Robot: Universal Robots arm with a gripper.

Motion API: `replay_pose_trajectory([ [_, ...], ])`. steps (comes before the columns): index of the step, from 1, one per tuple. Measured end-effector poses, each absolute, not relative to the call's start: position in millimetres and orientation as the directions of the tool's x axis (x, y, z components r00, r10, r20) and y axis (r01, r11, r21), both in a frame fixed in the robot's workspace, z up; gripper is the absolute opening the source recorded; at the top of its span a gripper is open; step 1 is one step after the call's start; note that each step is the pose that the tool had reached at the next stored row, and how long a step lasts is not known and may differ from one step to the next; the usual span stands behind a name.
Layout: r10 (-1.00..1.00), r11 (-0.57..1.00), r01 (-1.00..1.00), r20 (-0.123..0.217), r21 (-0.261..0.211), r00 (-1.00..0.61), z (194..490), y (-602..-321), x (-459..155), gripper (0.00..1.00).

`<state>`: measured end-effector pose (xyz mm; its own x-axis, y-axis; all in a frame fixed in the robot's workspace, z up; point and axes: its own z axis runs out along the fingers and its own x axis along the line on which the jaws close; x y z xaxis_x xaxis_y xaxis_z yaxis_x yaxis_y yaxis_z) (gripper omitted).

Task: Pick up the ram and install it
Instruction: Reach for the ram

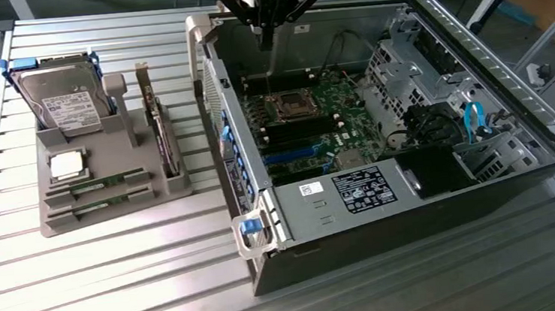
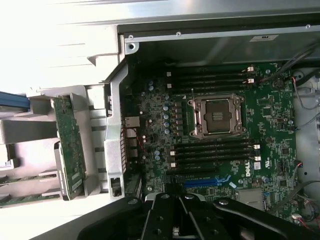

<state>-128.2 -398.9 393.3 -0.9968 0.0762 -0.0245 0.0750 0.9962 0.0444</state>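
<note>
Two ram sticks, thin green boards, lie in slots at the front of a grey holder (image 1: 112, 215) on the exterior view's left: one ram stick (image 1: 96, 188) behind the other (image 1: 98, 208). The wrist view catches them edge-on (image 2: 20, 200). My gripper (image 1: 265, 45) hangs shut and empty above the back of the open computer case (image 1: 296, 244), well away from the holder. In the wrist view my gripper (image 2: 176, 227) looks down on the motherboard, with black memory slots (image 2: 210, 150) on either side of the empty processor socket (image 2: 217, 116).
The holder also carries a hard drive (image 1: 67, 98), a square silver processor (image 1: 67, 165) and an upright green expansion card (image 1: 161, 132). Inside the case sit drive cages and a blue cable (image 1: 473, 119). The slatted metal table (image 1: 118, 290) stretches in front.
</note>
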Motion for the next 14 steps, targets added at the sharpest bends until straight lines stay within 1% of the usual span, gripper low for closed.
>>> replay_pose_trajectory([
  [14, 0.076, 0.996, 0.075, -0.024, 0.044, -0.997, 393.3, -398.9, -137.0, 0.11],
])
